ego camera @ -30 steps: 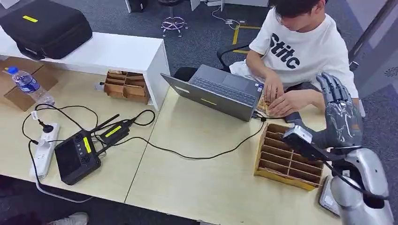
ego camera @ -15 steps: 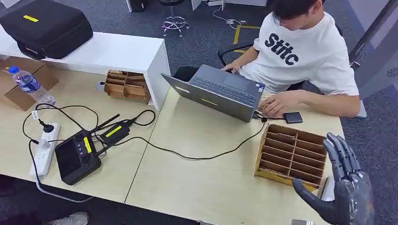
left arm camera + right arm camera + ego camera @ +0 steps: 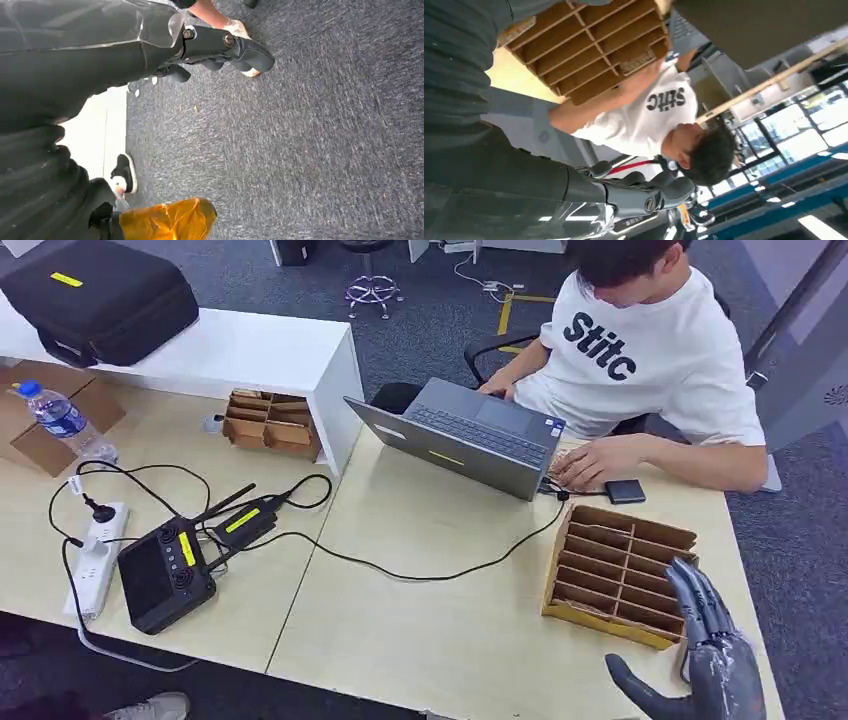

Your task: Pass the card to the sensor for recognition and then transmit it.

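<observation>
Hovering at the lower right of the head view, the right hand (image 3: 712, 665) is empty, fingers spread, beside the cardboard slot tray (image 3: 618, 570). No card is visible to me; one would likely be thin, light and slick, best pinched by an edge. How the left hand (image 3: 220, 47) is set, I cannot tell.

Light wood worktop (image 3: 430, 630), two slabs butted together with a seam between. On the right slab: open grey laptop (image 3: 470, 435), cardboard divider tray (image 3: 615, 570) near the right edge, small black device (image 3: 624, 491) just beyond the tray, black cable (image 3: 420, 565) running across. On the left slab: black controller with yellow label (image 3: 165, 575), white power strip (image 3: 95, 560), water bottle (image 3: 62, 422), brown cardboard box (image 3: 60, 425). A white shelf unit (image 3: 240, 350) stands at the back, carrying a black case (image 3: 100, 300), with another cardboard tray (image 3: 268, 423) beside it.
</observation>
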Motion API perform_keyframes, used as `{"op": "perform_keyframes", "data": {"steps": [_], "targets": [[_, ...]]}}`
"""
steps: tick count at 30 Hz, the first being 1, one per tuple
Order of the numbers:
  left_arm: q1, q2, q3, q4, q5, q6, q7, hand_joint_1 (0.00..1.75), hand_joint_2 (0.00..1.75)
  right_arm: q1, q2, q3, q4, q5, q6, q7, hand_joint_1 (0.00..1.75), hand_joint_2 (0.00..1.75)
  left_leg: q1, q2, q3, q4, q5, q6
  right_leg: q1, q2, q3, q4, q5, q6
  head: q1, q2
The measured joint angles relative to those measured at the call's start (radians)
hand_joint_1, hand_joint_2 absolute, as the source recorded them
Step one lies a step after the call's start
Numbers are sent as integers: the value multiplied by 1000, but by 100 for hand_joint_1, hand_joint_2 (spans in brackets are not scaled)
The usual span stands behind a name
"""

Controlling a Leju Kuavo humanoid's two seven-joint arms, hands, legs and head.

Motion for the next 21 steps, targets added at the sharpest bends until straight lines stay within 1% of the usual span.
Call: {"op": "perform_keyframes", "data": {"steps": [3,4,8,15,21], "targets": [[-2,0,1,0,-9,0,0,0,175,-6,2,1,54,158,-84,102,0,175,0,0,0,0,0,0,0,0,0,0,0,0,0,0],[-3,0,2,0,-11,1,0,0,175,-9,4,1,76,182,-103,121,0,175,0,0,0,0,0,0,0,0,0,0,0,0,0,0],[-4,0,5,0,-20,3,0,0,175,-19,10,-2,144,200,-118,153,0,175,0,0,0,0,0,0,0,0,0,0,0,0,0,0],[-4,0,7,0,-31,5,0,0,175,-55,38,-42,267,201,-117,169,0,175,0,0,0,0,0,0,0,0,0,0,0,0,0,0],[-5,0,7,0,-34,6,0,0,175,-71,65,-85,331,173,-100,139,0,175,0,0,0,0,0,0,0,0,0,0,0,0,0,0]]}}
